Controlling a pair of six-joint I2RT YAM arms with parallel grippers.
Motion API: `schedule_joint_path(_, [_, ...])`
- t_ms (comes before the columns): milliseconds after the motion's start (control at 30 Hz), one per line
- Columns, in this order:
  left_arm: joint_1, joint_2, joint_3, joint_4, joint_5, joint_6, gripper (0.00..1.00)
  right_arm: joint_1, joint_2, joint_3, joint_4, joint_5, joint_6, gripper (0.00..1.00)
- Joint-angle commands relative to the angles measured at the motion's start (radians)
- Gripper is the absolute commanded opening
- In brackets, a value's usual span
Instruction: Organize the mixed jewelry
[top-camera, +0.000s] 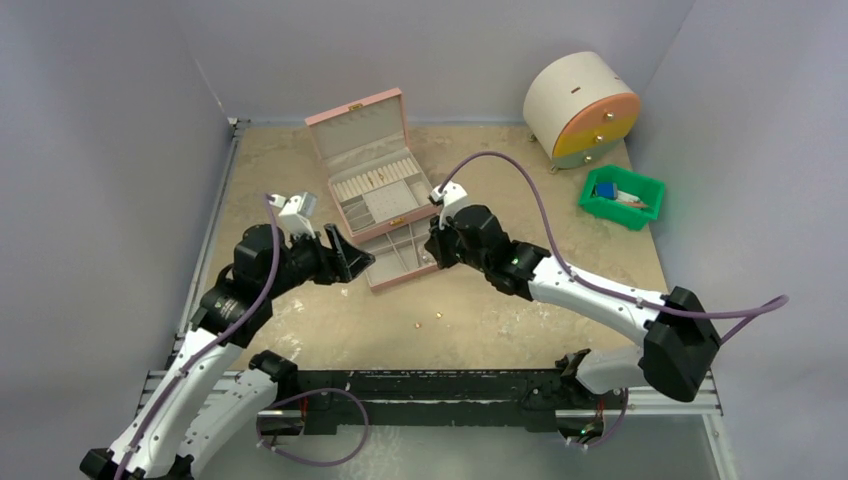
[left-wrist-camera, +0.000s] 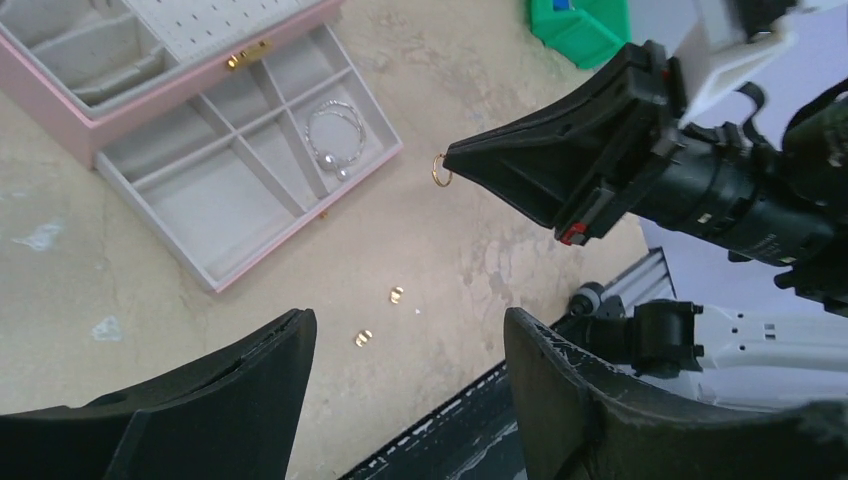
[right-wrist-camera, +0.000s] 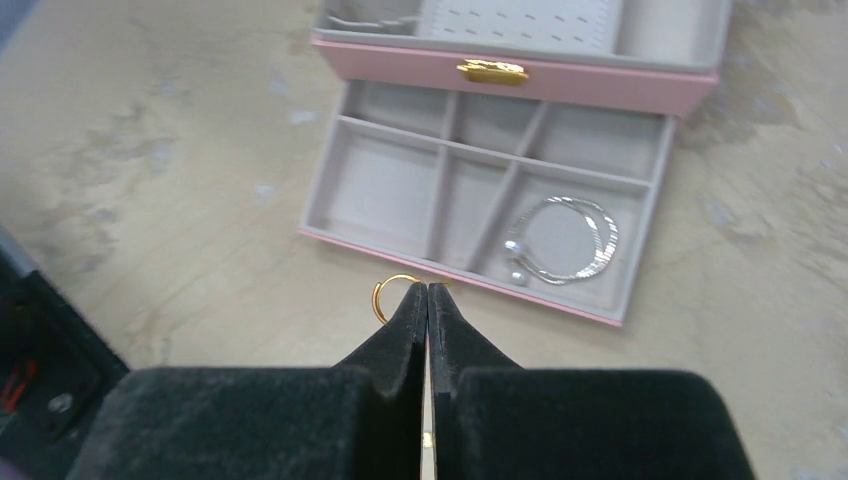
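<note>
Gold ring pinched by its edge at the very tips of the right claw, claw pressed together on it, most of the ring sticking out to one side; it sits just outside the near rim of the pulled-out drawer of the pink box, height above the table can't be told; silvery bracelet already lies in the drawer's corner cell, the other cells look bare; two small gold beads loose on the table in front of the drawer, well apart from the ring; left claw spread wide, holding nothing, looking down on those beads; step in hand reads as dropping the ring into a drawer cell; to do it well: carry it slowly since the grip is only on the edge and could slip, bring the ring between the left fingers, let go only once they have closed on it; left arm should meet the right claw and take the ring.
</note>
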Motion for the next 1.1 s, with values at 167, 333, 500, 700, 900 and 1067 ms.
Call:
schedule_joint_path(167, [0.005, 0.043, -0.086, 0.209, 0.185, -0.12, 0.63, 0.114, -0.081, 0.024, 0.128, -0.086, -0.001, 0.0])
schedule_joint_path(333, [0.004, 0.059, -0.123, 0.281, 0.227, -0.172, 0.57, 0.148, -0.096, 0.042, 0.14, -0.109, 0.004, 0.0])
schedule_joint_path(500, [0.004, 0.065, -0.136, 0.319, 0.252, -0.203, 0.53, 0.165, -0.102, 0.058, 0.148, -0.136, 0.009, 0.0])
schedule_joint_path(700, [0.004, 0.067, -0.143, 0.325, 0.26, -0.211, 0.47, 0.175, -0.111, 0.058, 0.167, -0.153, 0.016, 0.0])
schedule_joint_path(900, [0.004, 0.065, -0.15, 0.325, 0.266, -0.212, 0.43, 0.186, -0.114, 0.062, 0.185, -0.161, 0.026, 0.0])
schedule_joint_path(1067, [0.004, 0.066, -0.153, 0.329, 0.272, -0.213, 0.4, 0.194, -0.113, 0.068, 0.189, -0.161, 0.025, 0.0])
